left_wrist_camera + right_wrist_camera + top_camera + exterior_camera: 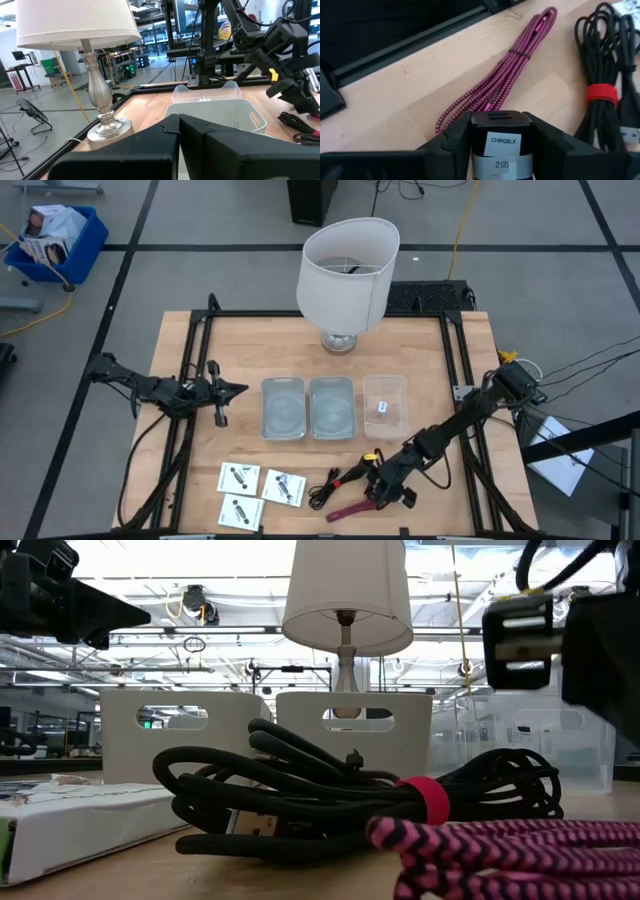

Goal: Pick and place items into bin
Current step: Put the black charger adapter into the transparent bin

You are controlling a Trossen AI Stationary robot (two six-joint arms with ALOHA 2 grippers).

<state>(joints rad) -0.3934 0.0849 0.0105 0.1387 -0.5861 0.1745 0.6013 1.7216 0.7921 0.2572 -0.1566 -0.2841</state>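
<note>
The right tool grips a black block whose lower label runs off the picture's edge — only "CHRGBLK" and "2(2)" read. In the low view the red cable is cut off at the bottom. The small thing in the right-hand clear bin is too tiny to identify.

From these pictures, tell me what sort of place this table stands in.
Most likely a robotics lab or workshop, not a home. The wooden table is boxed in a black metal frame carrying both arms, tape lines mark the grey floor, and the low view shows an open hall with equipment racks under ceiling lights.
</note>
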